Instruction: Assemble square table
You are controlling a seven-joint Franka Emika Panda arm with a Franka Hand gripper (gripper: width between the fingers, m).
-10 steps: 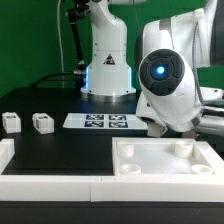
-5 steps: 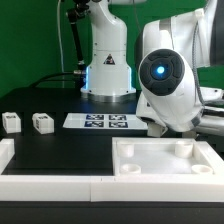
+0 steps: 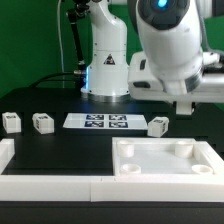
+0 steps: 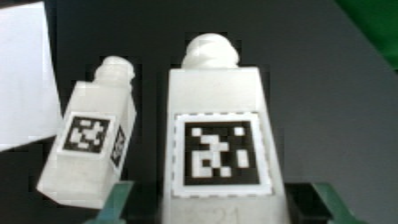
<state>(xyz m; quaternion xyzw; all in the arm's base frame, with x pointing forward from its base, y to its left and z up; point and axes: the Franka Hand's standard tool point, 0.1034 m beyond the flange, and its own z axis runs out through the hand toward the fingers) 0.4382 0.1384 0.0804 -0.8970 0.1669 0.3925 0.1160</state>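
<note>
— The square table is in pieces. Its slab [image 3: 165, 160] lies hollow face up at the desk's [image 3: 60, 140] near edge, toward the exterior view's right.

— And the legs?

— One leg [image 4: 217, 130] sits between the fingers [image 4: 121, 205] of the gripper [image 4: 222, 208], which is closed on its two sides at a middling width. The tag faces the wrist camera.

— The rest?

— A second leg [image 3: 158, 125] lies on the desk just behind the slab. In the wrist view it lies just beside the held one, slightly tilted. They don't touch.

— Further out?

— The marker board [image 3: 98, 121] lies mid-desk. Beside it, toward the exterior view's left edge, stand a third leg [image 3: 42, 122] and a fourth leg [image 3: 11, 122], near each other but apart. The arm's base [image 3: 107, 65] stands at the far edge.
</note>
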